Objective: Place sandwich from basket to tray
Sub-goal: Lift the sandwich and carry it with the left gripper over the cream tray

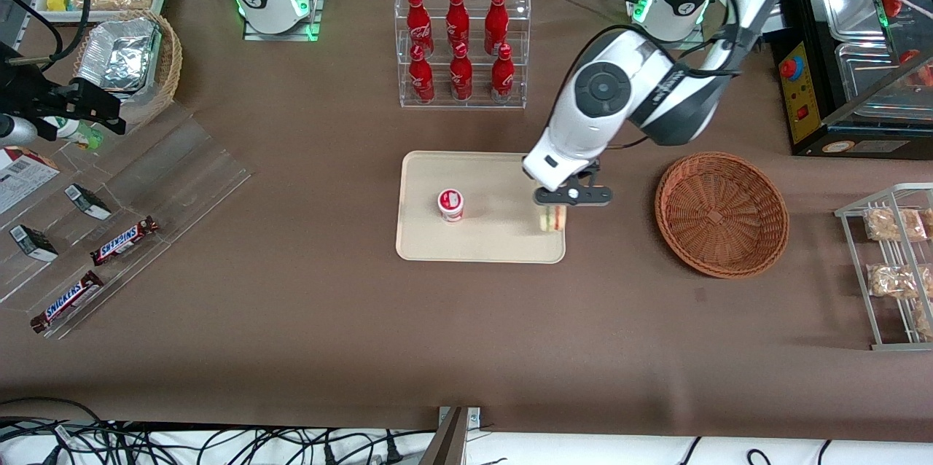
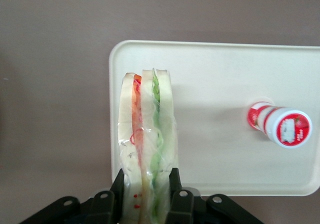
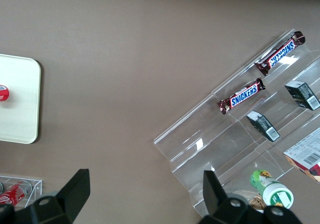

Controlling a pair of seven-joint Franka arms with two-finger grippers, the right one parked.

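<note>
My left gripper (image 1: 552, 216) (image 2: 146, 184) is shut on the wrapped sandwich (image 1: 553, 218) (image 2: 148, 134), holding it well above the cream tray (image 1: 496, 243) (image 2: 210, 74) at the tray's edge nearest the basket. White bread with orange and green filling shows between the black fingers (image 2: 117, 189). The round reddish-brown wicker basket (image 1: 721, 213) lies beside the tray toward the working arm's end, with nothing in it.
A small red-and-white cup (image 1: 450, 204) (image 2: 281, 126) stands on the tray. A clear rack of red bottles (image 1: 461, 42) stands farther from the front camera. A wire rack of snack bags (image 1: 893, 261) lies past the basket. Acrylic steps with Snickers bars (image 1: 124, 240) lie toward the parked arm's end.
</note>
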